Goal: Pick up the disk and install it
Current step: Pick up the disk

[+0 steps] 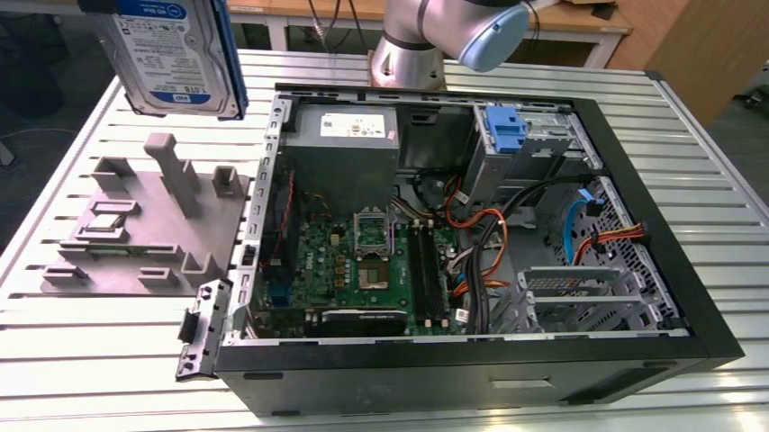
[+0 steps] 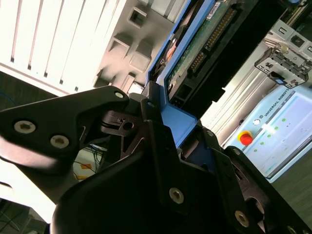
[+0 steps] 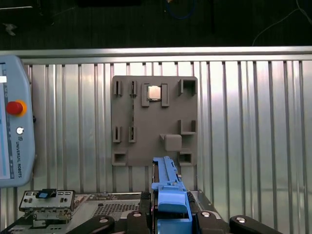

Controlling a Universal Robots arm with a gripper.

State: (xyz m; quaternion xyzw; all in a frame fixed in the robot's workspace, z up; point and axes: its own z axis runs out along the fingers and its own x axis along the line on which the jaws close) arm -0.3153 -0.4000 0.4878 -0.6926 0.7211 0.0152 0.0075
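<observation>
The disk (image 1: 168,54) is held clear of the slatted metal tabletop (image 1: 108,333), at the exterior view's upper left. It is positioned above the grey fixture plate (image 1: 132,234). A blue-and-white printed label is carried on its visible face, and the blue carrier bracket is seen along its edges.

In the first wrist view, the tool (image 3: 168,217) is seen clamped on the disk, with one black finger at each side of the blue bracket. A small square chip (image 3: 154,92) is seated in a pocket of the fixture plate.

The open computer case (image 1: 481,360) is laid beside the plate, toward the exterior view's right. Inside it are located a grey power-supply box (image 1: 348,135) with a white label and a bare blue bracket (image 1: 507,130). A teach pendant (image 3: 14,141) with a red button is shown beside the tabletop.
</observation>
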